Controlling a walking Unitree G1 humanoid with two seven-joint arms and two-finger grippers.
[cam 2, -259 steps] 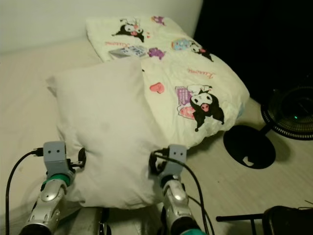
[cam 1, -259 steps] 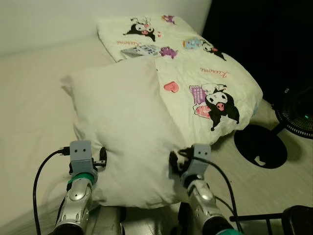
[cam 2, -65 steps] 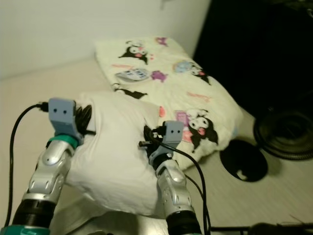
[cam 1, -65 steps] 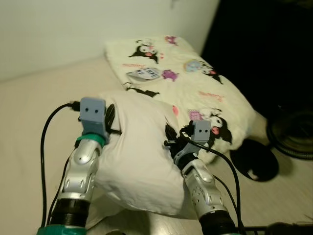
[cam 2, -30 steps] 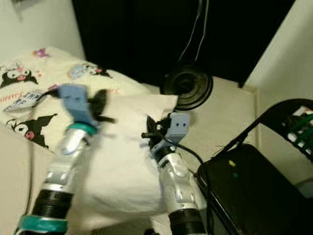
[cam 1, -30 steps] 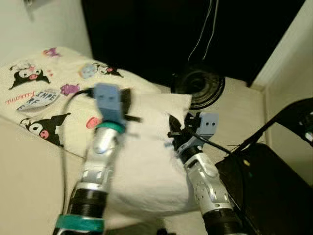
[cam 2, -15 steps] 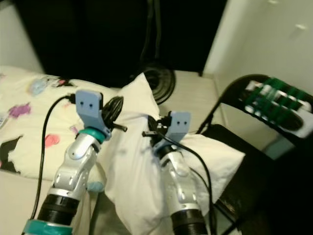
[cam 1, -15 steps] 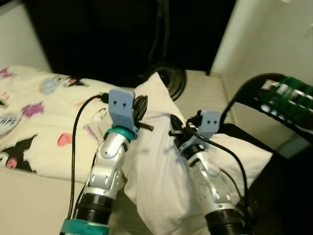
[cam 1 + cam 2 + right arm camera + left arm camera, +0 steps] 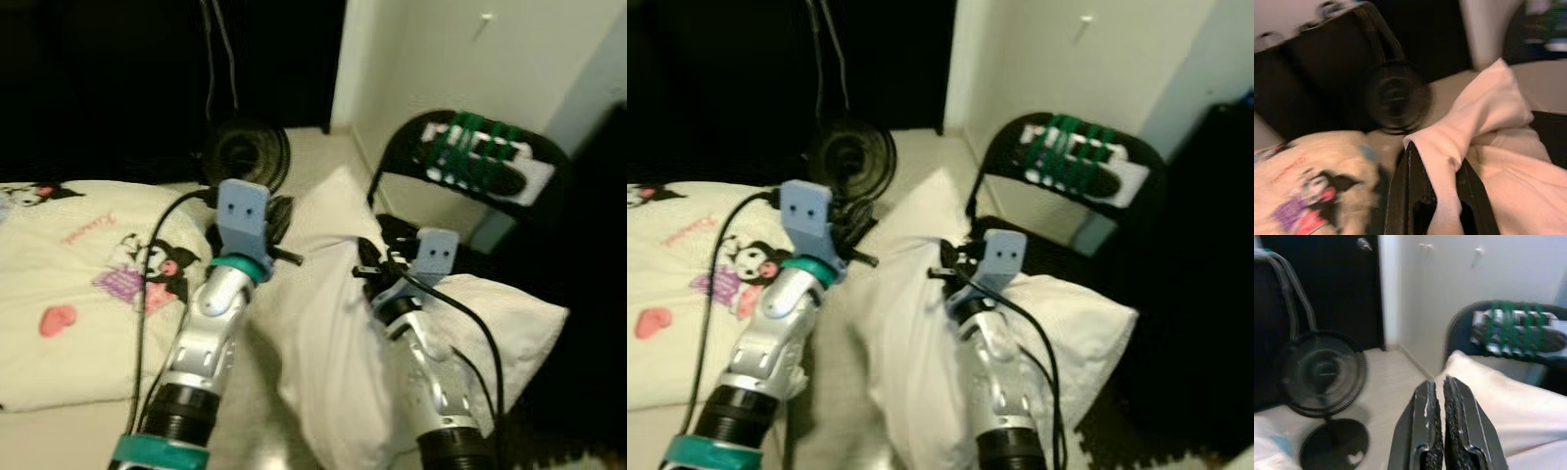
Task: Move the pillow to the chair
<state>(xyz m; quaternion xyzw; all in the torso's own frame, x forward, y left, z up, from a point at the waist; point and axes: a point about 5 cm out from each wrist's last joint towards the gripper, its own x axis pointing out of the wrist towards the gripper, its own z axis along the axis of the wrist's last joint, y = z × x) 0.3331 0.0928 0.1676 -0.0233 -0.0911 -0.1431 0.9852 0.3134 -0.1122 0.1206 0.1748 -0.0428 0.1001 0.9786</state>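
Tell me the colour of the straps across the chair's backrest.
Green straps on the black chair, clearest in the left eye view.

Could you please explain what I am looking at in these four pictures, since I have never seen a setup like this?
This is a walking humanoid robot with two silver arms, each ending in two long black fingers. The two wide pictures come from cameras on its head, looking down at its own arms. The other two come from cameras on its wrists, looking along the fingers.

The arms carry a white pillow between them. The right gripper is pinched on a fold of it. The left gripper has its fingers together; the pillow lies beside them.

Ahead stands a black chair with a green-striped bundle on its backrest; the pillow is still held up in front of the seat. To the robot's left is a cartoon-print blanket, and a floor fan stands behind.
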